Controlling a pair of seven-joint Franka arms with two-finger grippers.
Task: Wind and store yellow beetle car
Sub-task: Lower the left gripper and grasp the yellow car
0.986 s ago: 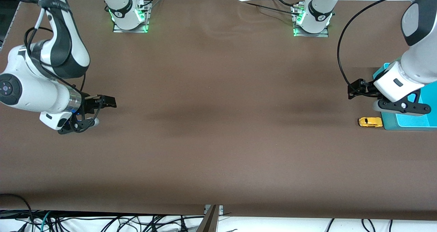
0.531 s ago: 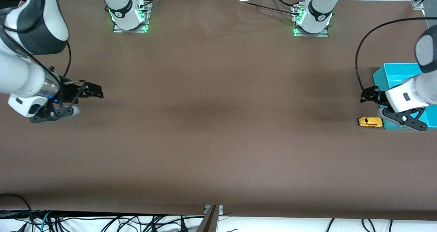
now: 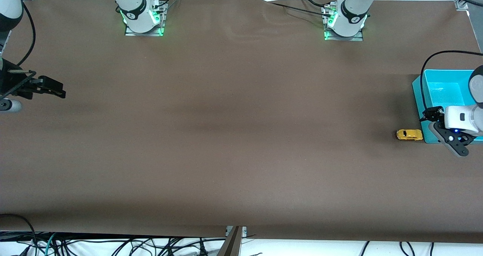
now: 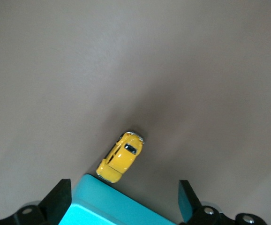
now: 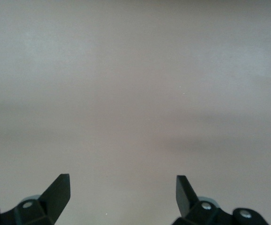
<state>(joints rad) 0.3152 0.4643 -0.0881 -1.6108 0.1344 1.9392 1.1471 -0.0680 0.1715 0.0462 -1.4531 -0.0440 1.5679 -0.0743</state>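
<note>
While the yellow beetle car (image 3: pixel 409 134) sat on the brown worktop (image 3: pixel 241 135), nothing was touching it. It was at the left arm's end of the worktop, with one end right against the outside wall of a teal box (image 3: pixel 417 94). In the left wrist view the yellow beetle car (image 4: pixel 121 157) lay just past a corner of the teal box (image 4: pixel 112 206).

The left gripper (image 3: pixel 430 115) was up in the air over the edge of the teal box. Its fingers (image 4: pixel 58 199) were wide open and held nothing.

The right gripper (image 3: pixel 49 86) was up over bare worktop at the right arm's end, well apart from the car. Its fingers (image 5: pixel 60 192) were wide open too, and they were empty.
</note>
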